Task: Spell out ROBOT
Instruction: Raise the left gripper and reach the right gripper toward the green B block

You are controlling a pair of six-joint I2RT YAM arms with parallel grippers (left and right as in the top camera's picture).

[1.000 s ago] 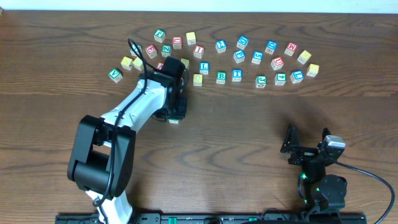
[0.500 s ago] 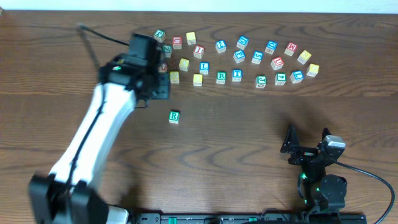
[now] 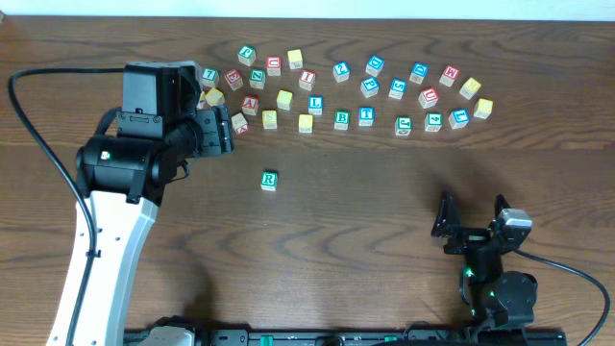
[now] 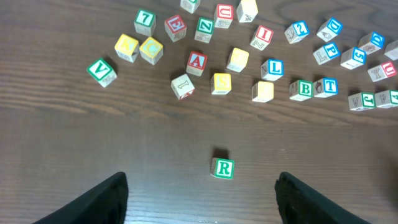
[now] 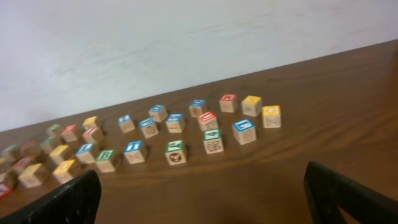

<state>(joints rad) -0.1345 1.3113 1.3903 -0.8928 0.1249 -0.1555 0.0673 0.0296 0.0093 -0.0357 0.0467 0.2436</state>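
A green R block [image 3: 269, 180] lies alone on the wooden table, in front of the rows of letter blocks. It also shows in the left wrist view [image 4: 222, 168]. My left gripper [image 3: 219, 135] is open and empty, raised to the upper left of the R block. In the left wrist view its fingers [image 4: 202, 205] spread wide to either side of the block, high above it. A green B block [image 3: 342, 119] and a blue T block [image 3: 366, 115] sit side by side in the rows. My right gripper [image 3: 473, 221] is open and empty at the front right.
Several letter blocks [image 3: 307, 79] lie in loose rows across the back of the table, from a green V block [image 4: 101, 71] on the left to a yellow block [image 3: 483, 108] on the right. The right wrist view shows the same rows [image 5: 176, 151] before a white wall.
My left gripper let go of the R block, rose and pulled back to the upper left. The R block stays where it was set down. The right arm has not moved.
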